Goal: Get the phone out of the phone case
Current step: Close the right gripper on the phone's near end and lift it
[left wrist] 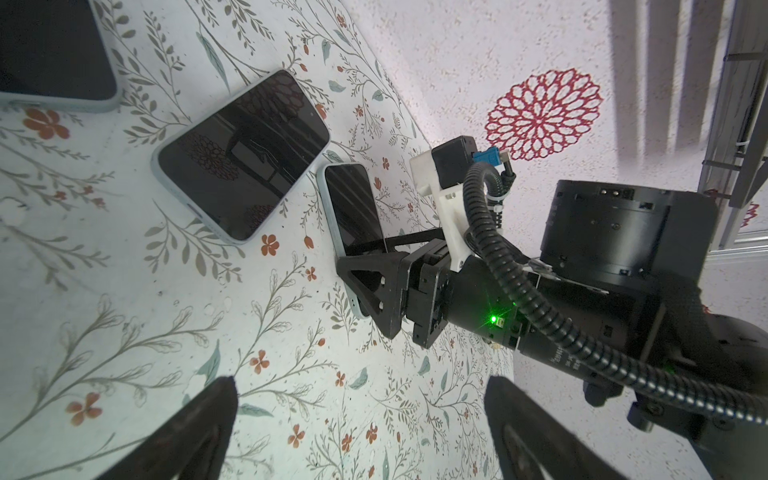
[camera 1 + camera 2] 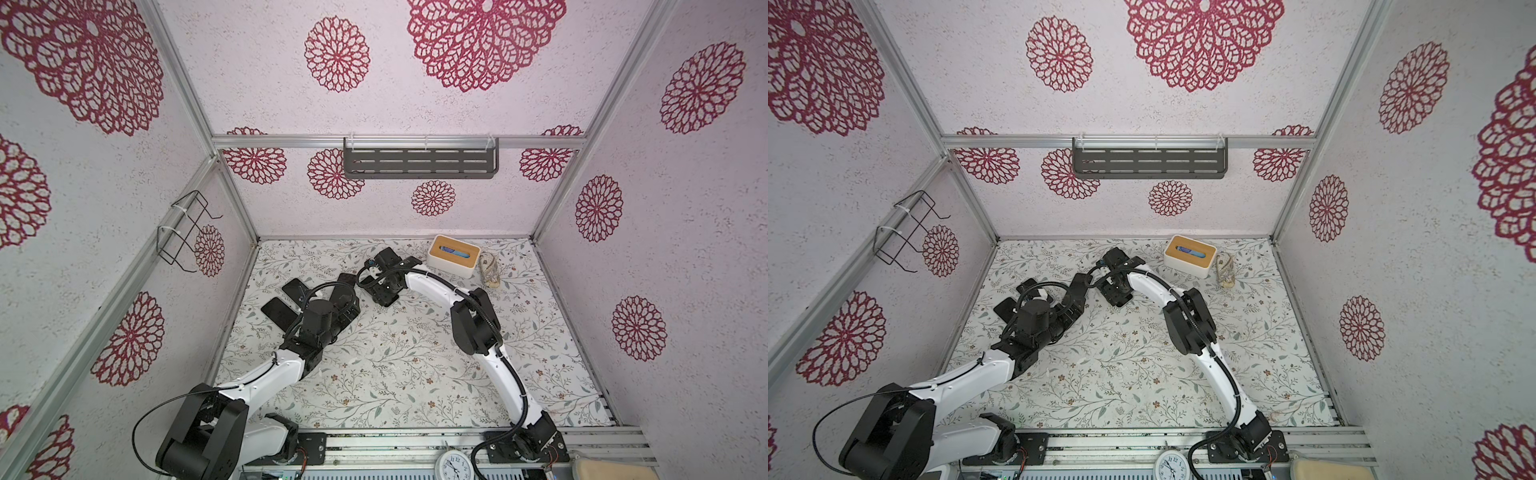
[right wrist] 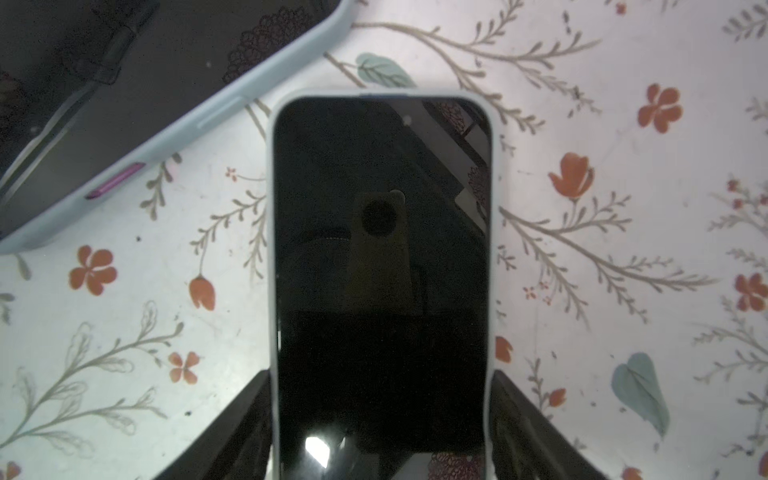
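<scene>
A phone (image 3: 382, 249) with a dark screen lies face up on the floral table, seated in a pale blue phone case (image 3: 272, 249). My right gripper (image 3: 380, 386) straddles its near end, one finger against each long side of the case. The left wrist view shows the same phone (image 1: 351, 208) lying flat with my right gripper (image 1: 374, 262) around it. My left gripper (image 1: 361, 386) hovers wide open over bare table beside it, with nothing between its fingers. In a top view both grippers sit close together left of the table's middle, the right gripper (image 2: 382, 293) just behind the left gripper (image 2: 348, 302).
Three more phones (image 1: 245, 153) (image 1: 50, 45) lie close by on the left side; one (image 3: 124, 83) sits just beside the held phone. A wood-topped white box (image 2: 453, 255) and a rope bundle (image 2: 490, 270) stand at the back right. A clock (image 2: 453, 465) rests at the front rail.
</scene>
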Controlling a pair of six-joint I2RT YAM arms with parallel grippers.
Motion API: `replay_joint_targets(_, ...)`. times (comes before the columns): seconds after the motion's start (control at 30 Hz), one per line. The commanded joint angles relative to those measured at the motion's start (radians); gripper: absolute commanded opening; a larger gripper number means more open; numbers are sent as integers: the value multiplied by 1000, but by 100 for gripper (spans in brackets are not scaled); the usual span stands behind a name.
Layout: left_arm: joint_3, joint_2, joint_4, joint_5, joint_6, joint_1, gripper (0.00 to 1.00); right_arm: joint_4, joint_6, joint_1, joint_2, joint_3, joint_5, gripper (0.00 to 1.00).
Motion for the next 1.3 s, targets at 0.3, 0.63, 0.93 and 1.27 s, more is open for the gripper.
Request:
replay_joint_targets(0.3, 33, 44, 12, 8, -20, 4, 97, 72, 73, 0, -88, -152, -27, 56)
replay_joint_targets(0.63, 23, 88, 98, 59, -61, 12, 97, 261, 120, -1, -246, -390, -165, 48)
replay_joint_targets(0.93, -19, 154, 211, 93, -122, 26, 97, 416, 166, -5, -378, -597, -317, 46)
replay_joint_targets(1.27, -53, 233, 275, 93, -192, 31, 97, 579, 228, -4, -508, -785, -515, 43)
